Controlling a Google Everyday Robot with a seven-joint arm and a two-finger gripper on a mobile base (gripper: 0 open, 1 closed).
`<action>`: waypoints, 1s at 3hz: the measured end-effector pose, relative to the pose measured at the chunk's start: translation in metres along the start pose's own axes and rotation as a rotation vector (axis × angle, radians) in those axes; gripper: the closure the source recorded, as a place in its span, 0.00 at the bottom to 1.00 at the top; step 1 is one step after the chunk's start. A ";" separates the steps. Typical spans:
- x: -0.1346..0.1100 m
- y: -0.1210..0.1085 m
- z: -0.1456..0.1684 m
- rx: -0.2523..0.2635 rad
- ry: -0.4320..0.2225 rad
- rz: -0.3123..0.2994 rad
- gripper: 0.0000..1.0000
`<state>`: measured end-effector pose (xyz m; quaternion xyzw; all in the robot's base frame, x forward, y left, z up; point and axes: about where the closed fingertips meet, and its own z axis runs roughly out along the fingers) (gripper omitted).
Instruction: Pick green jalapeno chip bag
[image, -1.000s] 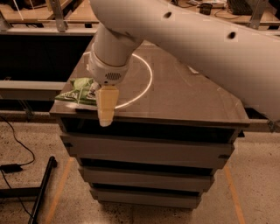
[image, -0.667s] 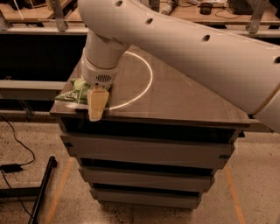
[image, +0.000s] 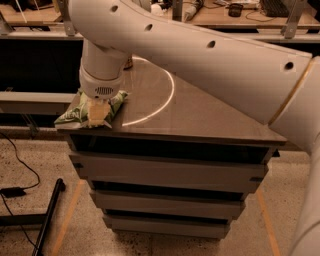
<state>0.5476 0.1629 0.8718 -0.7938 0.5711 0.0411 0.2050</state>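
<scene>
Though the gripper (image: 98, 114) sits on the green jalapeno chip bag (image: 70, 117) at the desk's (image: 200, 120) eight o'clock, its hold cannot be told and the bag is not yet lifted.

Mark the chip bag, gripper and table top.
chip bag (image: 69, 116), camera view, its green left end
gripper (image: 98, 117), camera view, tip, over the bag at table's left corner
table (image: 200, 117), camera view, bare top right of the bag

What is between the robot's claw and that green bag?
Nothing shows between them. In the camera view the gripper sits right over the bag at the table front corner, left in the picture, covering its middle; whether they touch cannot be told.
</scene>
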 end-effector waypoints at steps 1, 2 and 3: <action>0.023 -0.014 -0.043 0.027 -0.084 0.074 1.00; 0.030 -0.032 -0.092 0.082 -0.164 0.110 1.00; 0.030 -0.032 -0.092 0.083 -0.164 0.110 1.00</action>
